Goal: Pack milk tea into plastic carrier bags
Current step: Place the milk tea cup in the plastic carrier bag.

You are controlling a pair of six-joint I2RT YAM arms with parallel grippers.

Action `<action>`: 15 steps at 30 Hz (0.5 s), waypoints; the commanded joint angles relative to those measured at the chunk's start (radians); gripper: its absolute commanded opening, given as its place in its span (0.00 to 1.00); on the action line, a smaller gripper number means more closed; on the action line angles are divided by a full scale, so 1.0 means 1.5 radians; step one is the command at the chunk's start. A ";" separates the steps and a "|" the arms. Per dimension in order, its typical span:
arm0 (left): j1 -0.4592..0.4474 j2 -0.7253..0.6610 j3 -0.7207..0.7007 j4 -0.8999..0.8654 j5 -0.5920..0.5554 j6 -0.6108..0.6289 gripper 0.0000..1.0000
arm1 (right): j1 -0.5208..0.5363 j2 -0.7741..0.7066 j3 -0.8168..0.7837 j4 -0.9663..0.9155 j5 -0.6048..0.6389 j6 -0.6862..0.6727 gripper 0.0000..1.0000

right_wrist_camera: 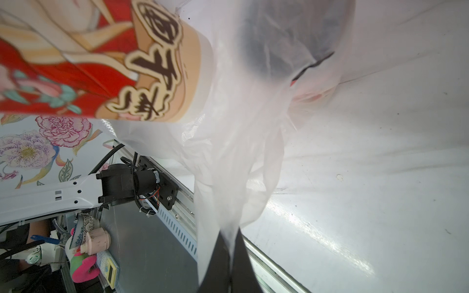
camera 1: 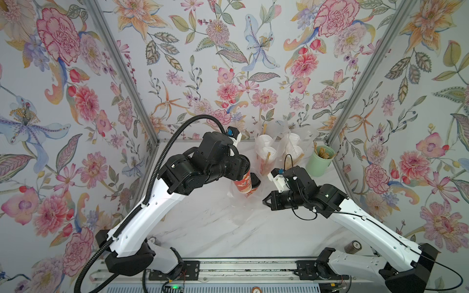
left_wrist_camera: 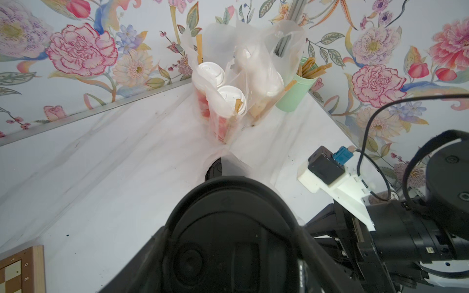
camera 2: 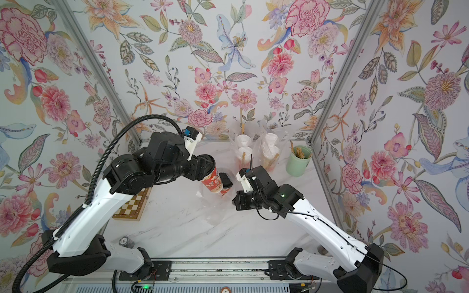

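Observation:
My left gripper (left_wrist_camera: 232, 243) is shut on a red-orange milk tea cup (camera 1: 242, 185) with a black lid (left_wrist_camera: 228, 228), held tilted over the table. The cup's printed lower end (right_wrist_camera: 106, 63) lies at the mouth of a thin plastic carrier bag (right_wrist_camera: 241, 152). A second black-lidded cup (camera 2: 225, 179) shows inside that bag, its lid dark through the plastic (right_wrist_camera: 279, 38). My right gripper (right_wrist_camera: 229, 236) is shut on the bag's gathered edge, right of the cups in both top views (camera 1: 265, 200).
Two filled bags of white-lidded cups (camera 1: 265, 152) (camera 1: 293, 147) stand at the back wall, next to a mint-green cup of brown sticks (camera 1: 319, 159). A chessboard (camera 2: 132, 205) lies at the left edge. Small rolls (camera 1: 352, 246) (camera 2: 126, 242) sit near the arm bases.

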 commanded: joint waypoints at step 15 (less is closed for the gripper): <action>-0.053 0.041 -0.093 0.055 -0.031 -0.037 0.50 | 0.004 -0.011 0.012 -0.010 0.002 -0.003 0.05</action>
